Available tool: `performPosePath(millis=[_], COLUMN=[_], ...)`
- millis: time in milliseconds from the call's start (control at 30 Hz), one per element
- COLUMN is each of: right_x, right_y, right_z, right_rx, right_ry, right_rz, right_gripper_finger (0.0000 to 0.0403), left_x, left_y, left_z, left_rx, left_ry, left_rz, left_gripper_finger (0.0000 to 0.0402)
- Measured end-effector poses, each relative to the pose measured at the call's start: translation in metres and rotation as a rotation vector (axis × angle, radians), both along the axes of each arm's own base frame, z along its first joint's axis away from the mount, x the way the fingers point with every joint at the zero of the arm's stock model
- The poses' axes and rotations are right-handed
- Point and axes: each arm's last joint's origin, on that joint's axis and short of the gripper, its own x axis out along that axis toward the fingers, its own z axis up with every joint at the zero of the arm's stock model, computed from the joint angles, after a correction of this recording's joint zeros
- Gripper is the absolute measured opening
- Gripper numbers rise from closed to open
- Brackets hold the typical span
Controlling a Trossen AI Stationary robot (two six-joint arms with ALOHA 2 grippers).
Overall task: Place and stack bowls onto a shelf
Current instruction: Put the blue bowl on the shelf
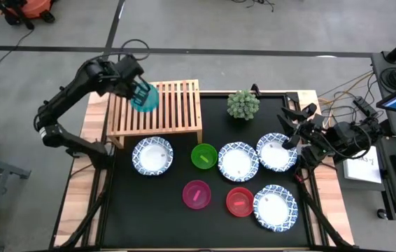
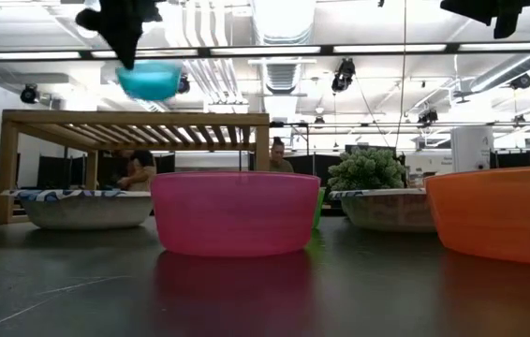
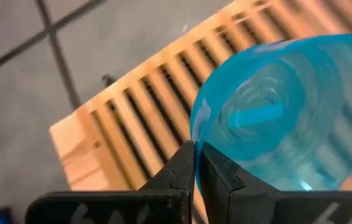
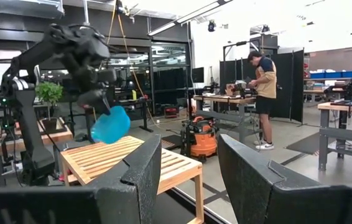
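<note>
High view, left gripper (image 1: 139,93): above the left part of the shelf (image 1: 177,105), fingers clamped on the rim of the teal bowl (image 1: 146,98), which hangs tilted over the slats.
Low view, teal bowl (image 2: 149,80): held clear of the slatted top of the shelf (image 2: 134,120), not touching it, under the dark left gripper (image 2: 125,33).
Left wrist view: the two dark fingertips (image 3: 188,168) are pinched tight on the edge of the teal bowl (image 3: 288,118), with the shelf (image 3: 132,118) slats behind.
Right gripper (image 1: 290,119): waits at the table's right edge, fingers spread apart, holding nothing; in its wrist view the wide gap between the fingers (image 4: 145,168) shows the shelf's end, with the teal bowl (image 4: 111,124) left of the gap in the far arm's grip.
Bowls on the black mat (image 1: 212,210): a white blue-rimmed bowl (image 1: 152,155) just in front of the shelf, the green bowl (image 1: 203,155) beside it, then two more white bowls (image 1: 238,162) (image 1: 276,152) touching each other; nearer the front, the pink bowl (image 1: 196,194), the red bowl (image 1: 239,201) and a fourth white bowl (image 1: 275,207).
Potted plant (image 1: 243,104): on the mat, to the right of the shelf.
Room: a person (image 4: 263,99) stands at a bench well behind the table.
</note>
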Motion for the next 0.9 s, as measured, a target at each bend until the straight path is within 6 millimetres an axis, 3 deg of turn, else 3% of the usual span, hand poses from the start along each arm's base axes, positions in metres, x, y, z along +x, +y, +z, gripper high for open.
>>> performPosePath(millis=[167, 433, 667, 900], right_x=[0.0, 0.0, 0.0, 0.0], right_y=[0.0, 0.0, 0.0, 0.0], right_z=[0.0, 0.0, 0.0, 0.0], right_rx=[0.0, -0.01, -0.01, -0.01], right_ry=[0.0, 0.01, 0.01, 0.009], right_rz=[0.0, -0.002, -0.002, -0.002], right_gripper_finger=[0.0148, 0.0148, 0.0148, 0.0148], left_x=[-0.015, -0.02, -0.023, -0.027], left_y=[0.018, 0.019, 0.023, 0.026], left_z=[-0.021, -0.047, -0.049, -0.049], left_rx=[-0.121, -0.209, -0.192, -0.194], left_ry=[0.065, 0.123, 0.147, 0.161], left_rz=[0.04, 0.061, 0.092, 0.093], left_gripper_finger=[0.0, 0.0, 0.0006, 0.0049])
